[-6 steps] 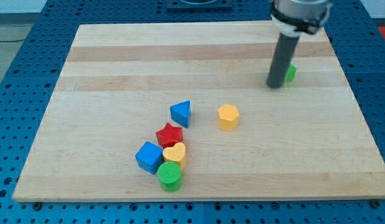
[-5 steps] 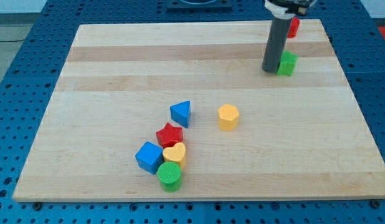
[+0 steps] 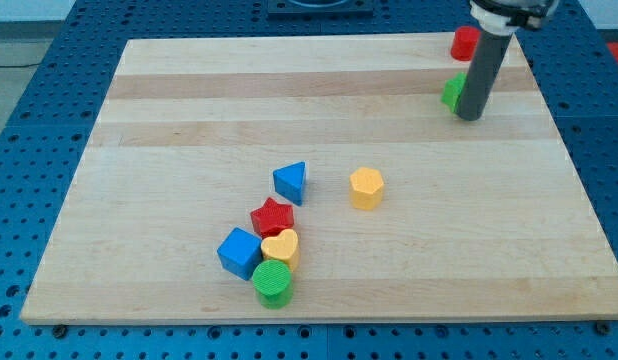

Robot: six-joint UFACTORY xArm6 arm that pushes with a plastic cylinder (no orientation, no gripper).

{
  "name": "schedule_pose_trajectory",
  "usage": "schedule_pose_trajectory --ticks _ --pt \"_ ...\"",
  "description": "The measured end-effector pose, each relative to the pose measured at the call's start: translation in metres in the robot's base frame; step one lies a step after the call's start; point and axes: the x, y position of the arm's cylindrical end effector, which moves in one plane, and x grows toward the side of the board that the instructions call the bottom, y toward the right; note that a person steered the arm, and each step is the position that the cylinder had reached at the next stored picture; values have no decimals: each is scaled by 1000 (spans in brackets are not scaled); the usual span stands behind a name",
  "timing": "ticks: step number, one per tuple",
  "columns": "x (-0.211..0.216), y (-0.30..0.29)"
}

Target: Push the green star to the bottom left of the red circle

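Note:
The green star (image 3: pixel 452 91) lies near the board's top right corner, partly hidden behind my rod. The red circle (image 3: pixel 464 43) sits above it at the board's top edge. My tip (image 3: pixel 470 115) rests on the board just right of and slightly below the green star, touching or nearly touching it. The star is below and slightly left of the red circle.
A yellow hexagon (image 3: pixel 366 188) and a blue triangle (image 3: pixel 290 183) lie mid-board. Below them is a cluster of a red star (image 3: pixel 272 217), a yellow heart (image 3: pixel 281 246), a blue cube (image 3: pixel 239 252) and a green cylinder (image 3: pixel 272 284).
My rod moved from the star's left side round to its right side. The green star shifted up and a little left, closer to the red circle.

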Motion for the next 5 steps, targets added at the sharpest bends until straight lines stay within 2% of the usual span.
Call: schedule_pose_trajectory --ticks 4,5 --pt "-91 0" --pt "-85 0"
